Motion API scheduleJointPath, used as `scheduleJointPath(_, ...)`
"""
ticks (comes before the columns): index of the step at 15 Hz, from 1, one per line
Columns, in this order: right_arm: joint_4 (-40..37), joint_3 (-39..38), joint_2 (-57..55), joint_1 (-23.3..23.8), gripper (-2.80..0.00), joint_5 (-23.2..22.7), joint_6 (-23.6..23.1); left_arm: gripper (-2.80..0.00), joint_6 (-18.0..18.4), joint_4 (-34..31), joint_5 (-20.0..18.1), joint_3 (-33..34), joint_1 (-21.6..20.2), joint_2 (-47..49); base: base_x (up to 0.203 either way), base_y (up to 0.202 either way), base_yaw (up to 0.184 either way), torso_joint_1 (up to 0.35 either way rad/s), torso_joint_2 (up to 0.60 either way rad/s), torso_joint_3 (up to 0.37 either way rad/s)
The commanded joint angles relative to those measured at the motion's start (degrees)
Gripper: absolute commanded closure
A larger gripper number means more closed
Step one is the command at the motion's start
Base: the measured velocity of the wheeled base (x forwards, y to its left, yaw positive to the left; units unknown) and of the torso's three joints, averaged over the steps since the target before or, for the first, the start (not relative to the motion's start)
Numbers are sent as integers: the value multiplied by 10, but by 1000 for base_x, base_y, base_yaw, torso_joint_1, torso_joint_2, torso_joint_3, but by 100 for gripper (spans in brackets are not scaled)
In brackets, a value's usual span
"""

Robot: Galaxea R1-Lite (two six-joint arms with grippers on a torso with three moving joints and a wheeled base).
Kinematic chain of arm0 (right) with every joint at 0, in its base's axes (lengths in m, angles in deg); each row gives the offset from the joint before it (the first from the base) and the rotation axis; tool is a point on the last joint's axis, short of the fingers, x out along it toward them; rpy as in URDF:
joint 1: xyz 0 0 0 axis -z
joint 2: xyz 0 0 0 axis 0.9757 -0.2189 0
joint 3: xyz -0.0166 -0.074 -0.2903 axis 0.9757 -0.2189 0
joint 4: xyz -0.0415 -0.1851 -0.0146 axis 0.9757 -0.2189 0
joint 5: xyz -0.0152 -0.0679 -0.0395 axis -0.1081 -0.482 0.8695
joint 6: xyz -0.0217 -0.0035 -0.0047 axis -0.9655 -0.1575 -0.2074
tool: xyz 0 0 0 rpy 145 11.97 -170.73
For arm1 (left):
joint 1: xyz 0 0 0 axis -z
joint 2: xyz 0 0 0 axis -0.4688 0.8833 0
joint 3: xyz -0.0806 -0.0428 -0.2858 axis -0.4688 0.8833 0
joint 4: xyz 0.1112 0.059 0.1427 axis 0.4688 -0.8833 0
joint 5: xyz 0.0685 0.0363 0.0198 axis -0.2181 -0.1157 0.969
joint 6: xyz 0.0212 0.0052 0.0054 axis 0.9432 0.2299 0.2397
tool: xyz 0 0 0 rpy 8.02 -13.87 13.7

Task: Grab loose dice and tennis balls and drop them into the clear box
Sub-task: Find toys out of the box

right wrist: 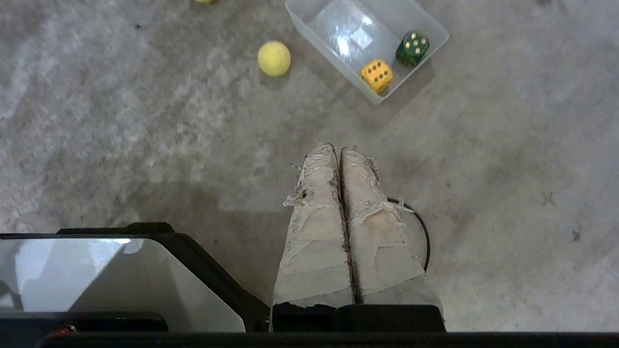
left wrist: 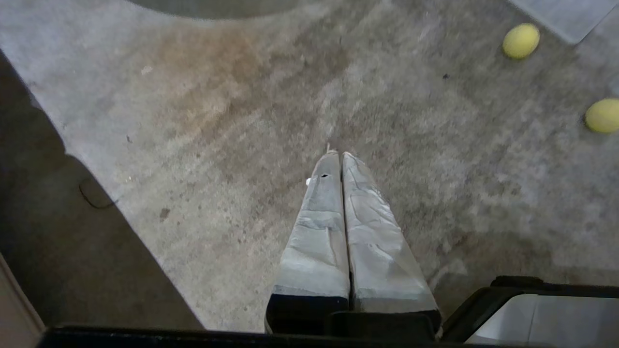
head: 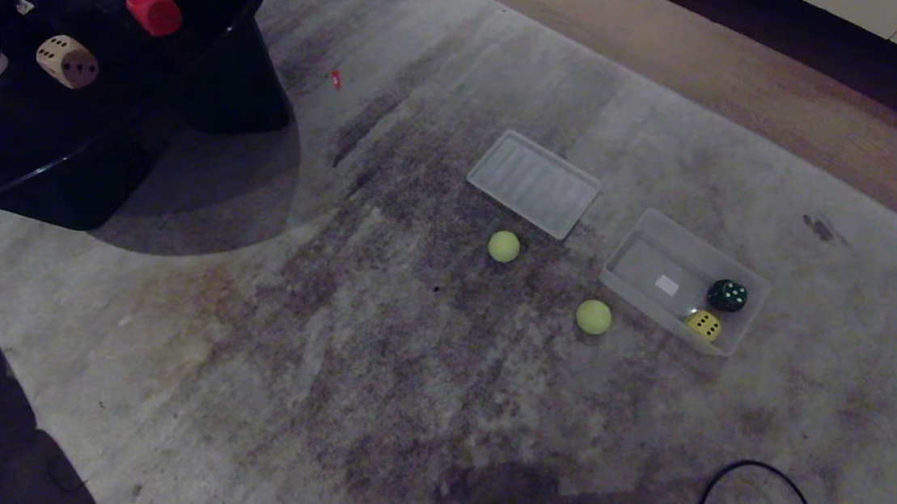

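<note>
Head view: clear box [head: 637,256] right of centre holds yellow die [head: 703,325] and dark green die [head: 727,295]; two tennis balls [head: 593,316] lie beside it on the carpet [head: 264,365]; both the left end effector [left wrist: 339,153] and the right end effector [right wrist: 337,147] are closed, empty.

Pretty dim from up top, the black table [head: 79,114] throws a big soft shadow across the carpet [head: 346,375]. Wrist cams look brighter but a bit smeary.

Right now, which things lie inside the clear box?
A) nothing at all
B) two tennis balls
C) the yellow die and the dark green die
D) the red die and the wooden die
C: the yellow die and the dark green die sit together at one end of the clear box.
</note>
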Motion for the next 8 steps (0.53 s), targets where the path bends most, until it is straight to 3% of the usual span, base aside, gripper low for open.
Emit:
scheduleJointPath(1,-1,0,0,0,0,1,0,0,0,0,0,1,0,1,0,0,0,7,2,-203)
scheduleJointPath(8,-1,0,0,0,0,1,0,0,0,0,0,1,0,1,0,0,0,2,7,-199)
